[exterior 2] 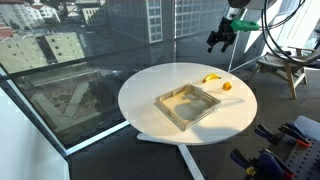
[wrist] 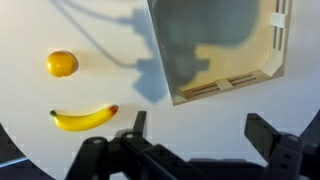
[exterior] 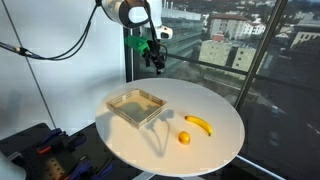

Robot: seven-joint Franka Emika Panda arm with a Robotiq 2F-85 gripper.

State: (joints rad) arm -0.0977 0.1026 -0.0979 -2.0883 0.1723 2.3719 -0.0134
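While the gripper (exterior: 153, 60) hangs high above the table (exterior: 210, 105), its jaws stand apart with nothing between them. Both exterior views show clear air under it (exterior 2: 222, 42).

Wrist view: gripper (wrist: 197, 128) at the bottom edge, two dark fingers (wrist: 137, 122) spread wide. The banana (wrist: 84, 119) lies flat on the white top, near one fingertip in the picture (not touching, since the gripper is well above). The orange (wrist: 62, 64) sits beyond the banana, a little apart from it. The tray (wrist: 225, 88), shallow, pale and square, fills the upper part on the other side and holds nothing; the arm's shadow crosses its floor.

In the second exterior view the tray (exterior: 120, 112) (exterior 2: 170, 113) sits around mid-table, with the banana (exterior: 199, 124) (exterior 2: 211, 78) and orange (exterior: 184, 138) (exterior 2: 227, 86) close together toward the rim, well apart from the tray.
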